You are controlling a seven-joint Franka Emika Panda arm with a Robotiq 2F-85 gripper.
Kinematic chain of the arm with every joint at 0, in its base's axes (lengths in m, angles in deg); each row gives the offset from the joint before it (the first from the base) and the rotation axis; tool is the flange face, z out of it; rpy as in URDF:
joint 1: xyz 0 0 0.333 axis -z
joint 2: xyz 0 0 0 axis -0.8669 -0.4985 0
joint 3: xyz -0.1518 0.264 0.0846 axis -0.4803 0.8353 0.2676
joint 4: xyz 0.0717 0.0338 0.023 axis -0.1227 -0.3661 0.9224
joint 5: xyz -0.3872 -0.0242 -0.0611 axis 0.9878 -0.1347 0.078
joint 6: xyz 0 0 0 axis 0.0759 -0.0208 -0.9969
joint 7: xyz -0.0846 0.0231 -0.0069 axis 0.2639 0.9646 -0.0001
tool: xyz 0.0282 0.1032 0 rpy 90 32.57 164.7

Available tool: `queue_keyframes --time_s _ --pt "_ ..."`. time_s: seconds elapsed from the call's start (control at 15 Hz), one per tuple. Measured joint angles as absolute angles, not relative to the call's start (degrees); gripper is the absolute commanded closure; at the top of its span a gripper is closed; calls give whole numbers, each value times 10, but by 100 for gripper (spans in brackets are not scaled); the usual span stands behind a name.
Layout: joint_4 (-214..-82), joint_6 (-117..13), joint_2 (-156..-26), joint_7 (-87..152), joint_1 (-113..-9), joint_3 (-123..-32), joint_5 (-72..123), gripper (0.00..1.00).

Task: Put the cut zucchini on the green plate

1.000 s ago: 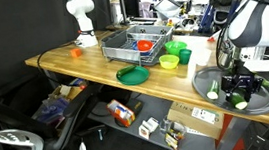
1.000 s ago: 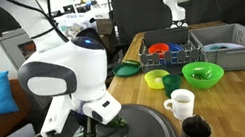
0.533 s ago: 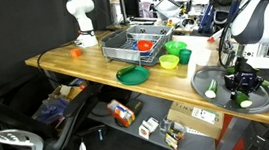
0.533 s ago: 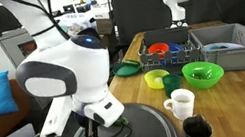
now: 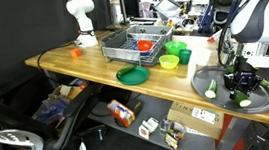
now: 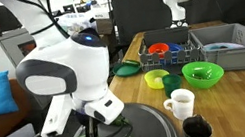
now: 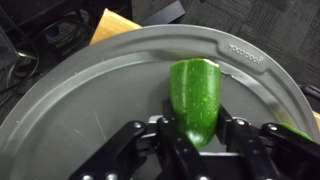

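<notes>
In the wrist view the cut zucchini point(image 7: 195, 90), a short glossy green stub with a flat cut end pointing away, lies in a round grey metal tray point(image 7: 80, 100). My gripper point(image 7: 197, 125) is shut on its near end, one black finger on each side. In an exterior view the gripper point(image 5: 239, 82) reaches down into the tray point(image 5: 213, 75) at the table's end. The flat dark green plate point(image 5: 132, 74) sits near the table's front edge, well away from the tray, and shows again in an exterior view as the green plate point(image 6: 126, 70) behind the arm.
A pale-faced cut piece point(image 5: 211, 92) and another green piece point(image 5: 243, 99) also lie in the tray. A green bowl, a yellow bowl and a grey dish rack point(image 5: 131, 43) stand behind the plate. A white mug point(image 6: 180, 103) stands beside the tray.
The fingers have closed onto the zucchini stub since a second ago. The arm has shifted slightly sideways over the tray and is moving now.
</notes>
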State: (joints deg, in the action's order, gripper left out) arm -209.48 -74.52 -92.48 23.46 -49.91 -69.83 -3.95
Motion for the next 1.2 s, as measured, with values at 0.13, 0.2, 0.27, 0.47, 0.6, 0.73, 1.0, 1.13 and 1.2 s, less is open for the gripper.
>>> queue_keyframes --time_s 0.13,0.2,0.27,0.47,0.6,0.73,1.0,1.13,1.2 --pt "-2099 -741 -903 235 -502 -686 -39 83" --pt "-2103 -735 -884 235 -505 -681 -39 83" --pt "-2105 -726 -863 235 -510 -677 -39 83" --pt "-2106 -708 -805 235 -531 -674 -38 83" --pt "-2099 -706 -775 235 -549 -676 -21 83" --pt "-2079 -704 -766 231 -567 -677 19 83" --pt "-1986 -667 -807 140 -588 -676 30 83" --pt "-1918 -630 -847 90 -588 -676 34 83" --pt "-1879 -605 -869 70 -586 -676 41 83"
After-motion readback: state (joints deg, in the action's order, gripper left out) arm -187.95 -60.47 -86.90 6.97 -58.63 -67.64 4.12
